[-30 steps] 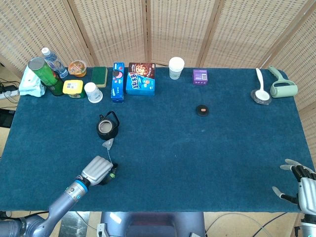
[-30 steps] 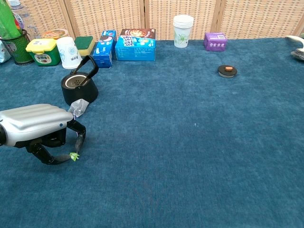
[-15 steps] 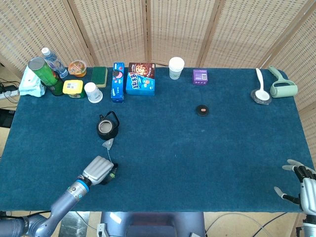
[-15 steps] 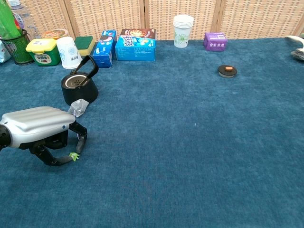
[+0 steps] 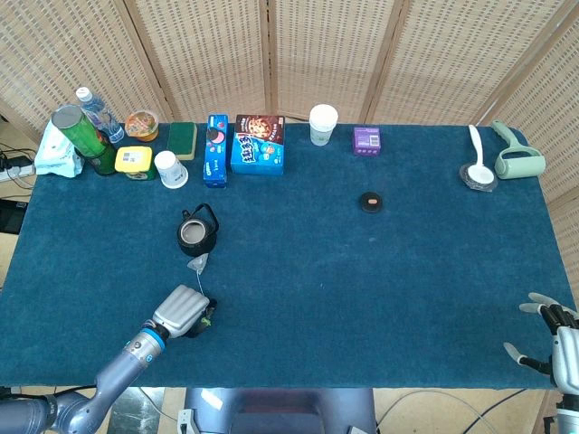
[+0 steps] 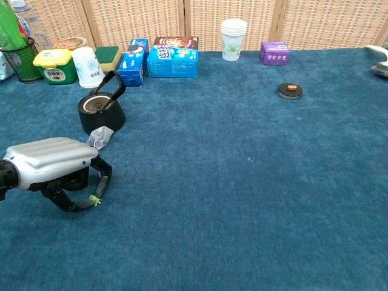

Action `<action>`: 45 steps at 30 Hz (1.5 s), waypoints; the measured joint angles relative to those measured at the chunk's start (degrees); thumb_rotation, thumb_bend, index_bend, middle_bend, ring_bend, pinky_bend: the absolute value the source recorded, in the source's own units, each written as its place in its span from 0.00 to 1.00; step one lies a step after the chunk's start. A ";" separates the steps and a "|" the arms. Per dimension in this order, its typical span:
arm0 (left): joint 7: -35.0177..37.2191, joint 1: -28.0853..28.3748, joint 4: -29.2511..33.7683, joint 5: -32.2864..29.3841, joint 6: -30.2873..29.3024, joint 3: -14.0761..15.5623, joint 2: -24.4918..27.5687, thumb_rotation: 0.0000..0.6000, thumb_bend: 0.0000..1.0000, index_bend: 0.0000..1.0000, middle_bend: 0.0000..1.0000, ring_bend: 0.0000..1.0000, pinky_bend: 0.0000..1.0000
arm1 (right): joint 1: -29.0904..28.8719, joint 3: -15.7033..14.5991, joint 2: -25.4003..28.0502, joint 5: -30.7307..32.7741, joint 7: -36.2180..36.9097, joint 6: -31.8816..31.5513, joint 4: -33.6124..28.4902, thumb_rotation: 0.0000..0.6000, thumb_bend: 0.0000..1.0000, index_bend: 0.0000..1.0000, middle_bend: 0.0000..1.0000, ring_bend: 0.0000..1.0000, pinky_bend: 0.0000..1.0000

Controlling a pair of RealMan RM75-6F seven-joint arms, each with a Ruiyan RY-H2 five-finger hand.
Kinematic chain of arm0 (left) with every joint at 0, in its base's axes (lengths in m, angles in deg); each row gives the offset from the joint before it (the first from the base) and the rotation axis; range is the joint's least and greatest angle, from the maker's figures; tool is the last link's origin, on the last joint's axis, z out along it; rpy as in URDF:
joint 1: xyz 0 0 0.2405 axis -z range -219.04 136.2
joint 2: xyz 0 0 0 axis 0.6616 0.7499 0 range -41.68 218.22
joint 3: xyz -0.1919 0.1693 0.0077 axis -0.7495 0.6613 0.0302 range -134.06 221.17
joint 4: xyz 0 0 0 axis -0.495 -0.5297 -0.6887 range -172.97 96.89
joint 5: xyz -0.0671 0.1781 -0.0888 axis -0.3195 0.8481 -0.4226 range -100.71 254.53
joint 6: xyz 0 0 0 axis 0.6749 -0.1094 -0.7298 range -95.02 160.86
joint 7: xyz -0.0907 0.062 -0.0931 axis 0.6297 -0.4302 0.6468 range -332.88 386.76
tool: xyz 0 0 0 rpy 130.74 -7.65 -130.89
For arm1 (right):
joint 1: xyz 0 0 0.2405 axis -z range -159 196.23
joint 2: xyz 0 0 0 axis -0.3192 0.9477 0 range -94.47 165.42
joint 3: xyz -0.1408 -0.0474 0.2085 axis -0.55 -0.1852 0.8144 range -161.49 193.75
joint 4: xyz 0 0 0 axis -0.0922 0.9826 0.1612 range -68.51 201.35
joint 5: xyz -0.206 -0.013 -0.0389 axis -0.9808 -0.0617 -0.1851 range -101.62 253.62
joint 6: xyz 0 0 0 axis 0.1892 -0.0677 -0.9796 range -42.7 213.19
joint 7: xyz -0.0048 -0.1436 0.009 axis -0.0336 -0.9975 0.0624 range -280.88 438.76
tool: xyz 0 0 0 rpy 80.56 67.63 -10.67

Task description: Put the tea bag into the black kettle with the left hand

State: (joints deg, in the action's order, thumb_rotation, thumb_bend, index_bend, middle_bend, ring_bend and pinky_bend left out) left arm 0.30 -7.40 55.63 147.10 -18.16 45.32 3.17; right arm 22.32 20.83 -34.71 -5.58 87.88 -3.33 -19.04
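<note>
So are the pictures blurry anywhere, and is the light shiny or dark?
Head view: sharp and evenly lit, the black kettle casts barely any shadow and the small tea bag stays clear. Chest view: also sharp, with a soft bright sheen on the silver back of the left hand and a faint shadow under it; the table shows no glare.

The right hand (image 5: 554,342) is cut by the head view's corner, and the left hand (image 6: 51,170) hides its own fingertips
</note>
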 measured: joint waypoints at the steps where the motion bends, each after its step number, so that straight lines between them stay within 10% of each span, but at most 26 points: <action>1: -0.02 0.03 -0.02 -0.09 -0.02 0.03 -0.03 1.00 0.41 0.53 1.00 0.99 0.94 | 0.02 0.00 -0.01 -0.01 0.01 -0.01 0.00 1.00 0.03 0.35 0.25 0.29 0.20; 27: 0.73 0.38 1.53 -0.42 -1.13 0.60 1.03 1.00 0.47 0.59 1.00 1.00 0.94 | 0.38 -0.04 -0.20 -0.21 0.43 -0.23 0.25 1.00 0.03 0.35 0.25 0.29 0.20; 45: 19.30 -1.70 7.07 7.64 -9.23 -4.40 6.82 1.00 0.48 0.59 1.00 1.00 0.95 | 0.48 -0.45 -0.86 -1.27 2.90 -0.31 1.86 1.00 0.03 0.35 0.25 0.29 0.20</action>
State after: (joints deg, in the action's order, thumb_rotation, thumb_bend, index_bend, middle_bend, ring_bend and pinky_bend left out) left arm 19.61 -9.11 62.69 154.75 -27.39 40.91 9.99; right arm 22.80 20.37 -35.57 -6.85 90.78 -3.65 -17.18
